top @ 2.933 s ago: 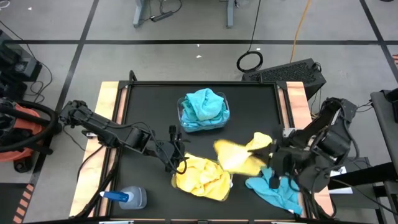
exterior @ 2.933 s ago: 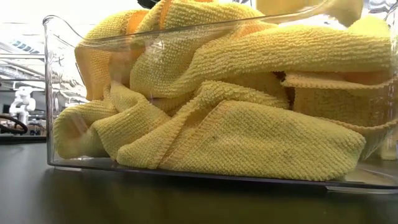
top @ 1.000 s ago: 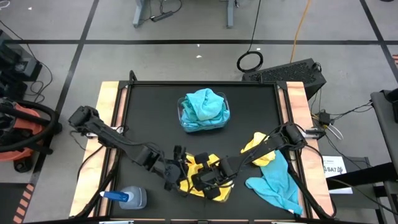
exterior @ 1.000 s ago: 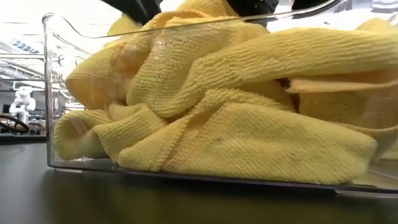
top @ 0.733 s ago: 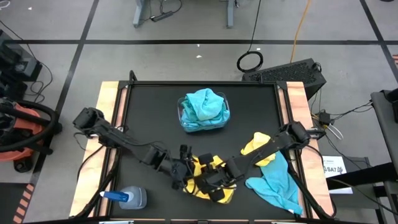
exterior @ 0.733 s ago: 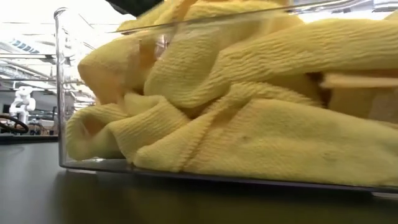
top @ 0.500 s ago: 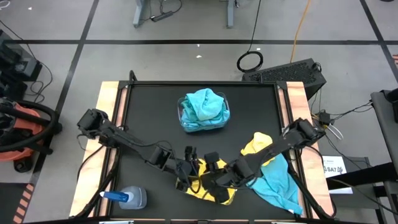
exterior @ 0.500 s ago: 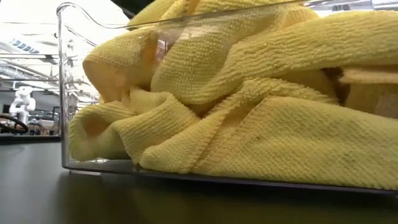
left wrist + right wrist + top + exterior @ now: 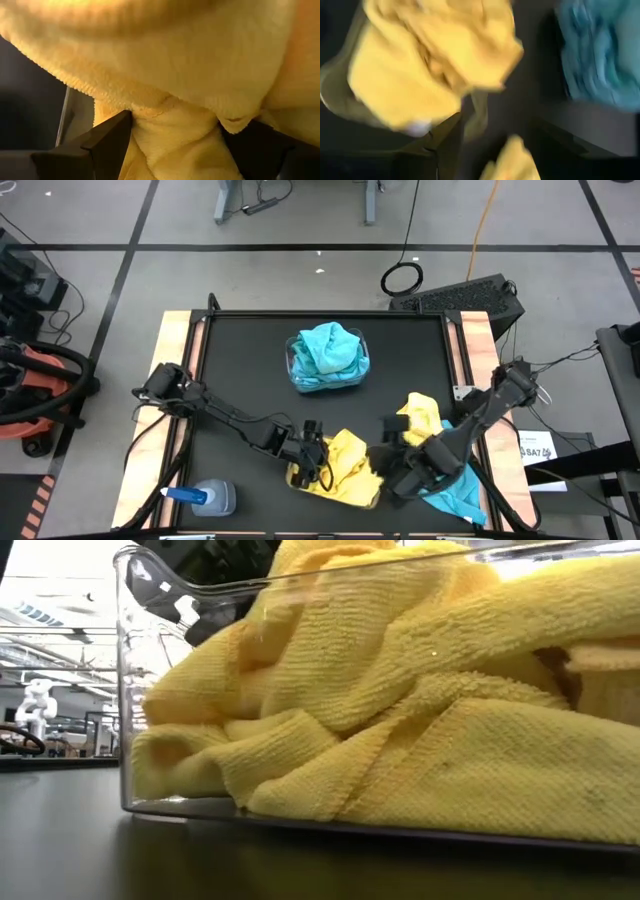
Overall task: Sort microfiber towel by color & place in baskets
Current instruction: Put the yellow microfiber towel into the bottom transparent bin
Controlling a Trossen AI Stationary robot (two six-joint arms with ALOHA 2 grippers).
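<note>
A clear basket near the table's front edge is heaped with yellow microfiber towels. My left gripper is open at the basket's left end, its fingers sunk into the heap. It also shows dark behind the basket wall. My right gripper hangs open just right of this basket, above the table, with nothing in it. A second basket at the far middle holds turquoise towels. A loose yellow towel and a loose turquoise towel lie flat on the table at the right. My left gripper has its open fingers pushed into the yellow heap, slanting down from the table's left. A bunched fold of yellow towel sits between the two fingers and touches both. The towels rest in the basket.
A clear spray bottle with a blue cap lies at the table's near left corner. Wooden rails run along the left and right edges of the black table top. My right arm reaches in over the two loose towels.
My right gripper has left its yellow towel in the front basket, then risen and drawn back toward the table's right edge, turning as it went. My left gripper has come down and rightward into the heap. The basket has slid a little toward the right.
</note>
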